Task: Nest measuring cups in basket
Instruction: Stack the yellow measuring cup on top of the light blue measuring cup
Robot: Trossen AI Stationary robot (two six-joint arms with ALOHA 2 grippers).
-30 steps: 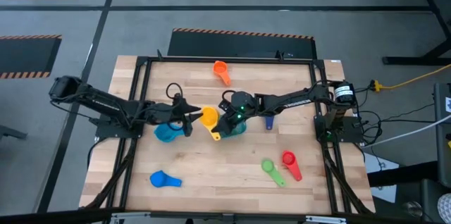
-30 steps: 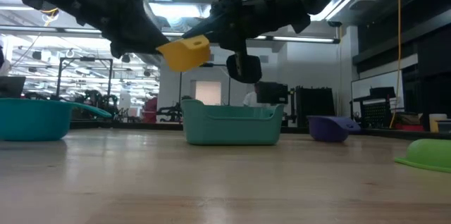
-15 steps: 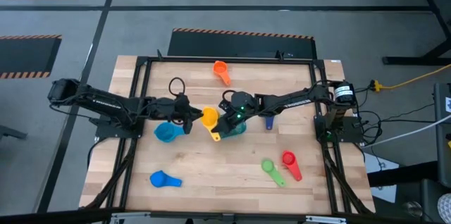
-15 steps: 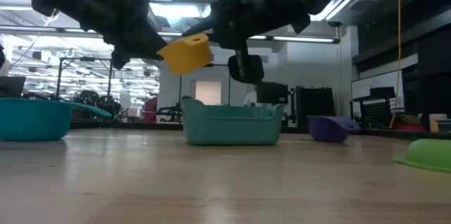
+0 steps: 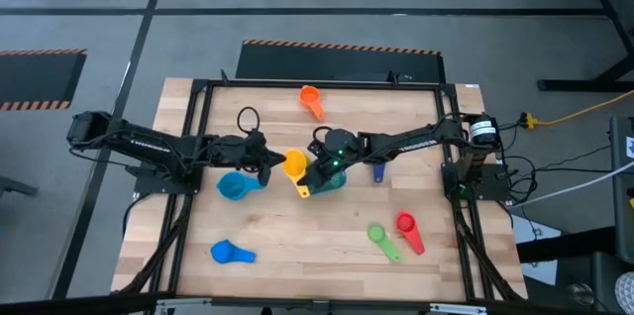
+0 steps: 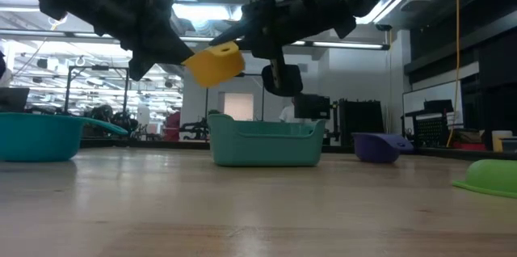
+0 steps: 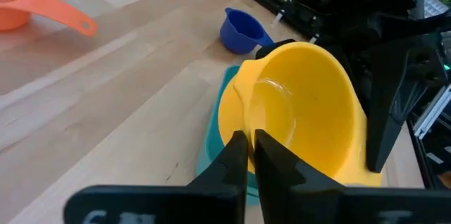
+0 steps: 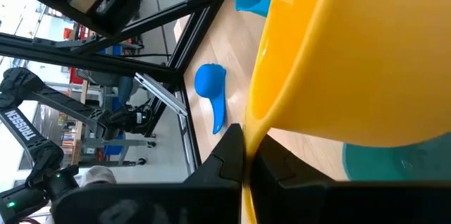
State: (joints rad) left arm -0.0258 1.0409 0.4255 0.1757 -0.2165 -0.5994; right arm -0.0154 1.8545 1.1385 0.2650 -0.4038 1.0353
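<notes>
A yellow measuring cup (image 5: 294, 164) hangs in the air just left of the teal basket (image 5: 334, 182), which stands on the table's middle (image 6: 266, 144). My left gripper (image 5: 271, 161) comes from the left and is shut on the cup's bowl (image 7: 303, 104). From the right, my right gripper (image 5: 310, 182) is shut on the cup's handle. On the table lie two light blue cups (image 5: 235, 186) (image 5: 230, 252), an orange cup (image 5: 311, 100), a dark blue cup (image 5: 378, 170), a green cup (image 5: 381, 238) and a red cup (image 5: 407, 228). My left gripper pinches the yellow bowl's rim (image 7: 244, 127), one finger inside the bowl and one outside. It comes from the table's left, slanting a little downward. The cup is lifted clear. My right gripper pinches the yellow cup's flat handle (image 8: 248, 182) between its two fingers, coming from the table's right and slanting down. The bowl (image 6: 214, 63) hangs clear above the table, tilted, beside the basket.
Black frame rails (image 5: 198, 117) run along the table's edges. The farther light blue cup (image 6: 36, 136) sits right below my left arm. Bare wood lies along the near edge (image 5: 307, 256).
My left gripper has swung a little toward the far edge and the yellow cup, has rolled, and has shut on the bowl's rim. The yellow cup has stayed lifted in my right gripper, tipping only slightly.
</notes>
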